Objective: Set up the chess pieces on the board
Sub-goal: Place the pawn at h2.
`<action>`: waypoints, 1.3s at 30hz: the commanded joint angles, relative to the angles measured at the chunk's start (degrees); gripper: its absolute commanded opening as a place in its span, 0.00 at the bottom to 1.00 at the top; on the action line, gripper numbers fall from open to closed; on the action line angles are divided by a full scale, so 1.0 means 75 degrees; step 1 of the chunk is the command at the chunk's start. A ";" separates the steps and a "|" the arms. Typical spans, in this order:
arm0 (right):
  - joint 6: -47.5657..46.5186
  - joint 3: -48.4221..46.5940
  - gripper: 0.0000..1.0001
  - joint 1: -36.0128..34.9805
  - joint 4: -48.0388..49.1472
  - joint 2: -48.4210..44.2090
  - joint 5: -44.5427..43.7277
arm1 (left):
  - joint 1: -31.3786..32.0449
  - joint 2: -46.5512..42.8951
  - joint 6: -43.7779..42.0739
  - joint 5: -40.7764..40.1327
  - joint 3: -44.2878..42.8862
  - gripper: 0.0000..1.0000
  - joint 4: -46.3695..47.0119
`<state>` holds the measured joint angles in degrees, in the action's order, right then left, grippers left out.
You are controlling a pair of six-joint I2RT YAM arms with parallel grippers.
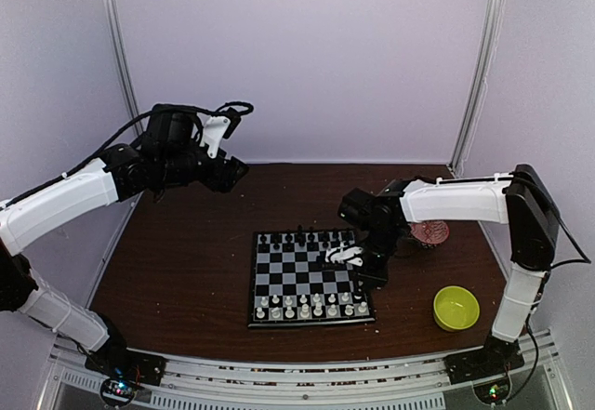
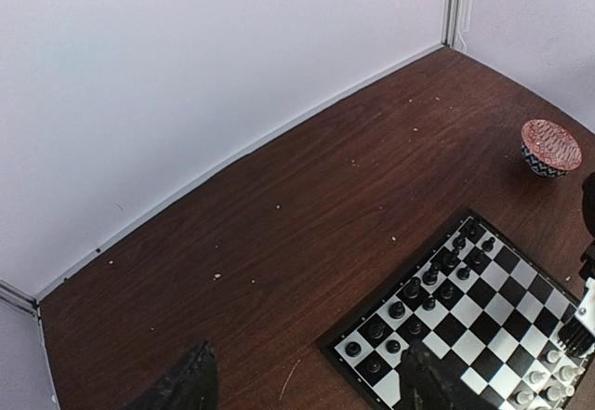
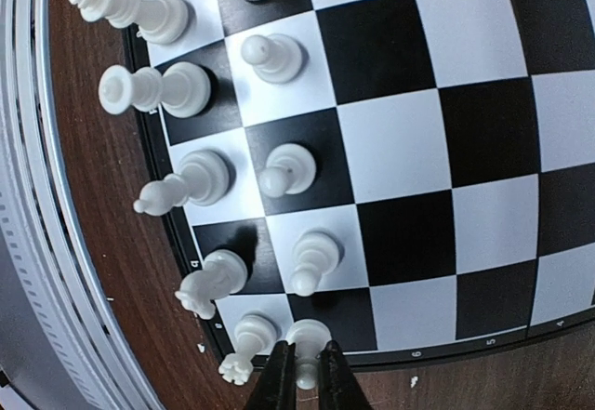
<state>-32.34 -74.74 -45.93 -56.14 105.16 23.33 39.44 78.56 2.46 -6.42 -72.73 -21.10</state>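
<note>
Noting from the near edge outward: you are holding the right gripper (image 3: pixel 304 373) low over the near right corner of the board (image 1: pixel 297 271), its fingers pressing together on the head of a white pawn (image 3: pixel 308 336). That pawn is standing upright, its long axis running straight up toward the wrist, and its base seems to be resting on a dark square in the pawn row. A white rook (image 3: pixel 244 347) is sitting just beside it toward the rim, and the next pawn (image 3: pixel 311 259) is standing one square along. By my judgement, the coming move is turning on a straight vertical exit. Further out, the black pieces (image 1: pixel 302 239) are lining the far ranks. Your left gripper (image 2: pixel 309 363) is hanging spread, well apart at far left.
</note>
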 commanded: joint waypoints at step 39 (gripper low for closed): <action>-0.0116 -0.0101 0.17 -0.0134 -0.0082 0.0042 -0.0278 | 0.0003 0.0140 -0.0041 0.0118 -0.0195 0.68 0.0142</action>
<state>-32.84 -74.63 -46.63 -55.72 107.04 22.02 39.44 79.18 2.48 -6.17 -72.73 -21.12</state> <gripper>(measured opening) 0.160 0.682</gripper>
